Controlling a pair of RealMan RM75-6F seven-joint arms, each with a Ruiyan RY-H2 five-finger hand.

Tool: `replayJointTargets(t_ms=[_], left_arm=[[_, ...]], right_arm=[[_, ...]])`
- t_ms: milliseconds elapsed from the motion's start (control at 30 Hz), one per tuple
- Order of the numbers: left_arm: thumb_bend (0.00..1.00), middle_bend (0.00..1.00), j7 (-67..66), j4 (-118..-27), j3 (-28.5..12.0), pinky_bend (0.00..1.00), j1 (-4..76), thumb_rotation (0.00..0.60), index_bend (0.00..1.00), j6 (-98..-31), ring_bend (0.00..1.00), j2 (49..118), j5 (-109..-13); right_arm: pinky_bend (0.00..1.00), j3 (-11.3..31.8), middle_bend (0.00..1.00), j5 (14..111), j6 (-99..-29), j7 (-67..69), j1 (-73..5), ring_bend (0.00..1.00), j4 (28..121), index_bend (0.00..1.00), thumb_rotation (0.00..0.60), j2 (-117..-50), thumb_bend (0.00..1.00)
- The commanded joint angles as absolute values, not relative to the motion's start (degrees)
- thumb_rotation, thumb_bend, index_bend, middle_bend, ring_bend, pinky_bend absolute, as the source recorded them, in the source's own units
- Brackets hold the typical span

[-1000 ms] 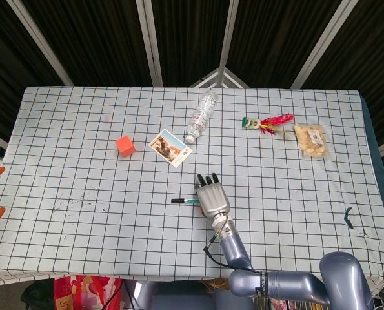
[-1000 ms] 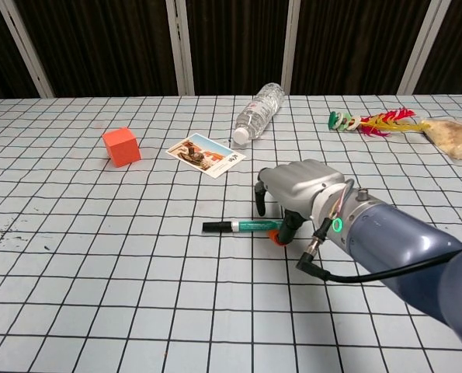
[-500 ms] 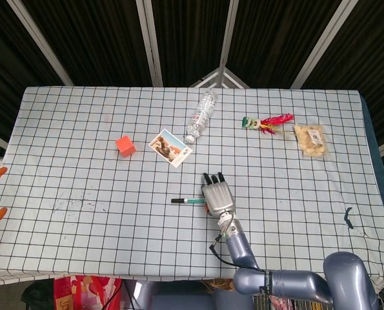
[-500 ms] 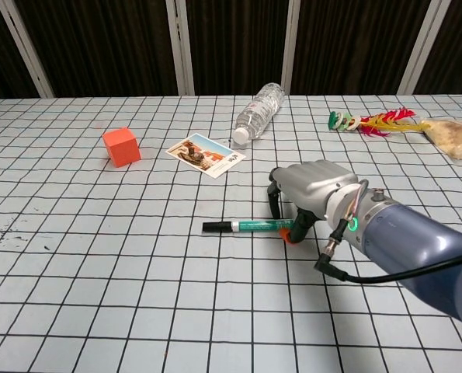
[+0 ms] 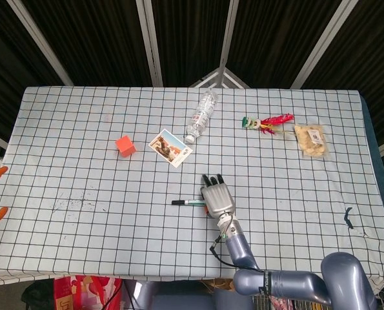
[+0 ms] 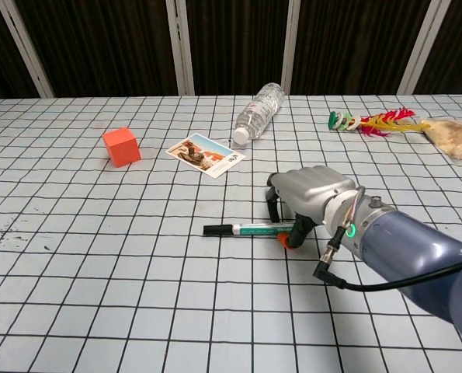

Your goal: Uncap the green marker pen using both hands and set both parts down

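The green marker pen (image 6: 242, 229) lies flat on the checked worktop (image 6: 99, 295), near the middle, its black cap pointing left and still fitted on. The right robot hand (image 6: 312, 198) sits over the pen's right end, palm down, fingers (image 6: 274, 203) curled downward around that end; from the chest view an orange-tipped thumb (image 6: 285, 239) rests at the worktop just beside the barrel. Whether the fingers actually clasp the pen, I cannot tell. In the head view the same robot hand (image 5: 217, 197) covers the pen's (image 5: 186, 202) right end, the rest sticking out to the left. The left robot hand shows only at the left edge of the head view. Farther back lie an orange cube (image 6: 121, 146), a picture card (image 6: 206, 154) and a plastic bottle (image 6: 258, 113).
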State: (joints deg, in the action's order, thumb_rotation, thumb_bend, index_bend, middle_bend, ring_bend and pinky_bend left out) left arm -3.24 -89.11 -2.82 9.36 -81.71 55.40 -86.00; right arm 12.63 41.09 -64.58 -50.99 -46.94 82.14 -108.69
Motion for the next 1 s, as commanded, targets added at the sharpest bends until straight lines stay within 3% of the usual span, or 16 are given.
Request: replayJointTargets(t_ms=[33, 400, 1000], left_arm=[[0.33, 0.02, -3.1, -88.89, -2.74, 0.01, 9.36, 0.6, 0.14, -81.6, 0.0, 55.47, -86.0], [0.33, 0.02, -2.57, -88.54, -2.72, 0.0, 9.3, 0.6, 0.14, -81.5, 0.0, 55.37, -85.82], [0.33, 0.02, -2.53, -89.63, -2.92, 0.01, 9.56, 0.6, 0.14, -81.73, 0.0, 55.08, -86.29]], right_arm=[[0.1, 12.71, 0.14, 41.02, -64.59, -51.06, -47.07, 0.18, 82.26, 0.54, 0.6, -108.61, 0.41], [0.1, 12.51, 0.16, 41.37, -64.64, -50.08, -47.0, 0.2, 82.12, 0.62, 0.6, -108.67, 0.53], [0.1, 13.93, 0.18, 40.58, -65.33, -48.44, -46.16, 0.21, 89.15, 0.65, 0.6, -102.61, 0.56]])
